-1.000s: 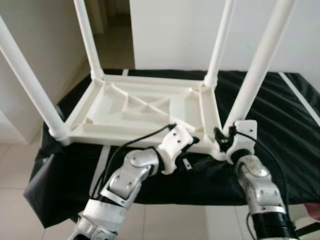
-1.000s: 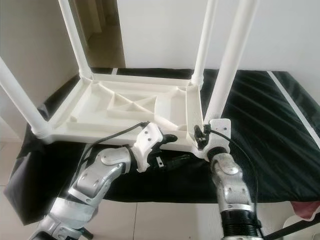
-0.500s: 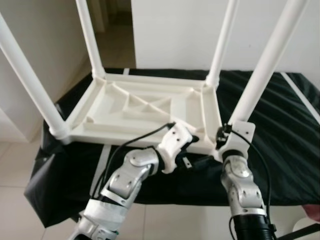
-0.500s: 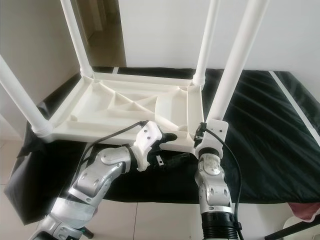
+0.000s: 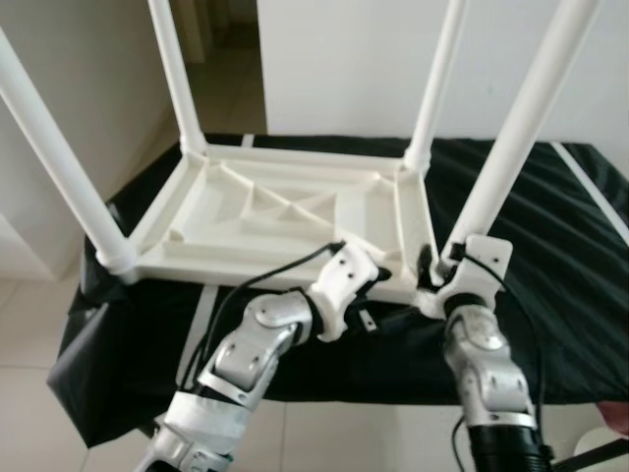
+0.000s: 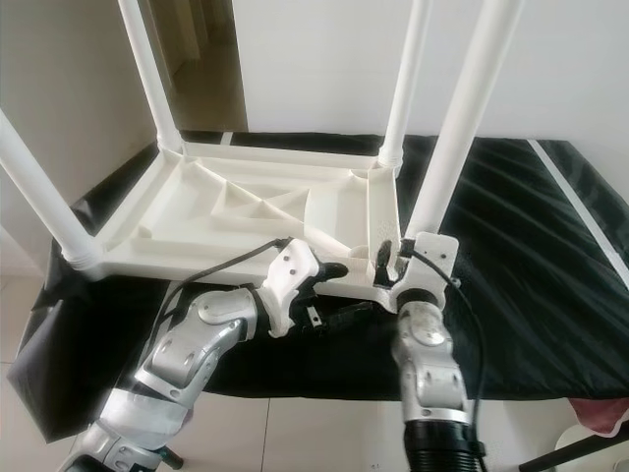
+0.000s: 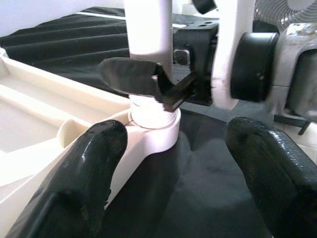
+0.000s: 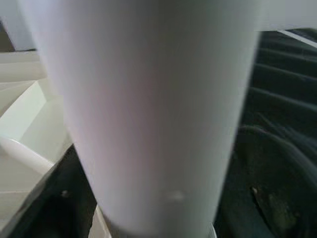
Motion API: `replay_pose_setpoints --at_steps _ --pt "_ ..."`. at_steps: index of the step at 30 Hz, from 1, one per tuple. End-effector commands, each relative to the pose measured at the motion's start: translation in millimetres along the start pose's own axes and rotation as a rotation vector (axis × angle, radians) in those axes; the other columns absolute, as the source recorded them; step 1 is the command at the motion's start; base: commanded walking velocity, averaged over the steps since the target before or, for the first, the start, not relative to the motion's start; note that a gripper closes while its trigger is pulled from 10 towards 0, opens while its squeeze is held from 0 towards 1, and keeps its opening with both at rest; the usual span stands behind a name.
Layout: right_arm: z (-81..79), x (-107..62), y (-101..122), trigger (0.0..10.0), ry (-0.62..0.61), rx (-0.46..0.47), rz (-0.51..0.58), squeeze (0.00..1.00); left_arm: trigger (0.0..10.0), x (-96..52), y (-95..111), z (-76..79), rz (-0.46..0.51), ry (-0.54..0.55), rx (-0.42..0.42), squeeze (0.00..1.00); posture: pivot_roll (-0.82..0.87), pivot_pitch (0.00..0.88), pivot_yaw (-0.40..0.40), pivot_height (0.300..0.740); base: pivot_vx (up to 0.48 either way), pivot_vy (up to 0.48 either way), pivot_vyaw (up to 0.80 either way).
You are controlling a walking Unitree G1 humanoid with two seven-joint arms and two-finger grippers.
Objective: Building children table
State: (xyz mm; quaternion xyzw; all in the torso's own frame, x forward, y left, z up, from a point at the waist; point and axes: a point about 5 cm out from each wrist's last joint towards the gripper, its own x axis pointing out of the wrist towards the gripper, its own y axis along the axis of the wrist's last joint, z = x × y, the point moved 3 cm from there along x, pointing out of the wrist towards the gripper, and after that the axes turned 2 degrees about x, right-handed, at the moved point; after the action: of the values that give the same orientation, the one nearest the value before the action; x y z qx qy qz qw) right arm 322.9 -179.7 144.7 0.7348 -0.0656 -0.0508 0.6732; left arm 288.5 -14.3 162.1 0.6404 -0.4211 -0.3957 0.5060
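A white children's table (image 5: 285, 211) lies upside down on a black cloth (image 5: 550, 216), its legs pointing up. My right gripper (image 5: 437, 270) is shut on the near right leg (image 5: 511, 147) just above its corner socket (image 7: 153, 126). In the right wrist view that leg (image 8: 148, 114) sits very close, with dark fingers (image 8: 270, 188) on either side of it. My left gripper (image 5: 378, 295) is open at the table's front edge, aimed at the same corner. Its two fingers (image 7: 84, 173) are spread before the socket and hold nothing.
Three more legs stand up: near left (image 5: 59, 167), far left (image 5: 177, 79), far right (image 5: 432, 88). The cloth-covered surface ends just in front of my arms, with tiled floor (image 5: 29, 324) below. A doorway (image 5: 221, 59) opens at the back left. A fan (image 7: 285, 15) stands to the right.
My right wrist has shifted and turned at the base of the near right leg, and the leg's top has swayed slightly. The left arm has stayed put.
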Motion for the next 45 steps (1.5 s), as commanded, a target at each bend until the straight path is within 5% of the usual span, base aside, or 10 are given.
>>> replay_pose_setpoints --at_steps 1,2,11,23,24,26,27,29,44,45 --pt "1.5 -1.6 -2 10.0 0.024 0.007 -0.007 1.0 10.0 -1.0 2 -7.5 0.003 0.083 0.014 0.0 0.03 0.0 -0.04 0.74 0.0 0.0 0.0" --pt "6.6 -1.2 -3 10.0 0.05 -0.006 -0.012 0.0 10.0 -1.1 1 -7.4 0.002 0.086 0.015 0.0 0.03 0.0 -0.042 0.74 0.0 0.0 0.0" --pt "18.2 4.2 -9 10.0 0.293 -0.119 -0.034 0.0 10.0 -0.8 2 -8.5 -0.001 0.094 0.031 0.0 0.03 0.0 -0.036 0.74 0.0 0.0 0.0" --pt "-1.3 14.6 -5 10.0 0.604 -0.193 -0.051 0.0 10.0 -2.3 2 -10.5 -0.009 0.095 0.042 0.0 0.04 0.0 -0.034 0.74 0.0 0.0 0.0" --pt "-2.6 16.9 -6 8.7 0.631 -0.209 -0.052 0.0 10.0 -2.1 3 -10.6 -0.008 0.096 0.043 0.0 0.04 0.0 -0.037 0.74 0.0 0.0 0.0" --pt "-2.4 18.0 -6 8.7 0.64 -0.213 -0.054 0.0 10.0 -2.2 3 -10.8 -0.008 0.097 0.043 0.0 0.04 0.0 -0.037 0.74 0.0 0.0 0.0" --pt "-0.6 19.4 -8 1.3 0.651 -0.212 -0.063 0.0 10.0 -2.6 3 -11.0 -0.008 0.099 0.045 0.0 0.05 0.0 -0.04 0.74 0.0 0.0 0.0" --pt "0.6 19.6 -9 0.0 0.654 -0.212 -0.067 0.0 10.0 -3.1 3 -11.4 -0.009 0.101 0.045 0.0 0.05 0.0 -0.04 0.74 0.0 0.0 0.0" --pt "7.5 12.2 -22 0.0 0.647 -0.164 -0.099 0.0 10.0 -4.7 1 -9.6 -0.012 0.098 0.041 0.0 0.04 0.0 -0.031 0.74 0.0 0.0 0.0" --pt "8.3 12.3 -22 9.3 0.626 -0.161 -0.101 0.0 10.0 -4.4 1 -9.3 -0.012 0.094 0.042 0.0 0.04 0.0 -0.029 0.74 0.0 0.0 0.0"
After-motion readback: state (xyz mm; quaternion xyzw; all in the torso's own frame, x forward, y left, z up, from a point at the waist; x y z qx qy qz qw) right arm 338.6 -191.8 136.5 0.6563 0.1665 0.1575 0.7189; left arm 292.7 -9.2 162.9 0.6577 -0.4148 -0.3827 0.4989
